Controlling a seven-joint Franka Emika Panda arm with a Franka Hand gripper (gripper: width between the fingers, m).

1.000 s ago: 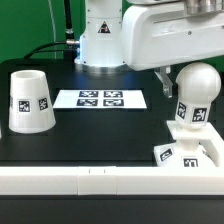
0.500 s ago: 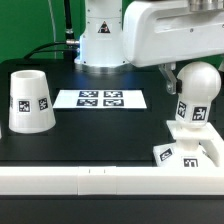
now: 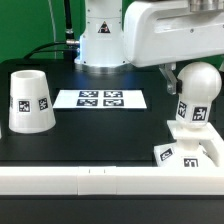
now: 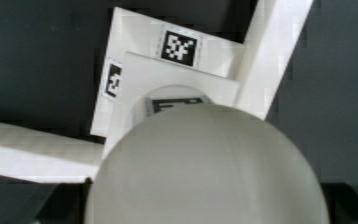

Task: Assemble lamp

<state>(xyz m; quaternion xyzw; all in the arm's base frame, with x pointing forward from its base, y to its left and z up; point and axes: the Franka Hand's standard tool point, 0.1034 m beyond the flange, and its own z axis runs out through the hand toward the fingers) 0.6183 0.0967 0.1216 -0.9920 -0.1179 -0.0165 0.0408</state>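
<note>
Bulb (image 3: 197, 92) stands upright on base (image 3: 195, 148) at the right side of the exterior view, round head up, neck w/ one black-and-white tag facing the camera. Base is low and stepped, two tags showing on its lower step, and sits just beside the white rail (image 3: 90, 181) along the front edge of the black table (image 3: 100, 135).

Gripper (image 3: 172, 77) hangs from the white arm (image 3: 165, 35) at upper right. A silver finger with a dark tip shows, just beside the bulb head on its exterior-view left; most likely it touches the head. The fingers are well apart and most likely grip the bulb head.

Wrist view: bulb head (image 4: 202, 165) fills the lower middle of the frame, blurred and very close, w/ base (image 4: 158, 75) beyond it, two tags readable. Dark fingertips seen there at both sides of the bulb, at the bottom.

Shade (image 3: 30, 100) stands wide end down at the left of the exterior view, well apart from bulb and base, tags on its side. Marker board (image 3: 100, 98) lies flat at centre, btwn shade and bulb.
</note>
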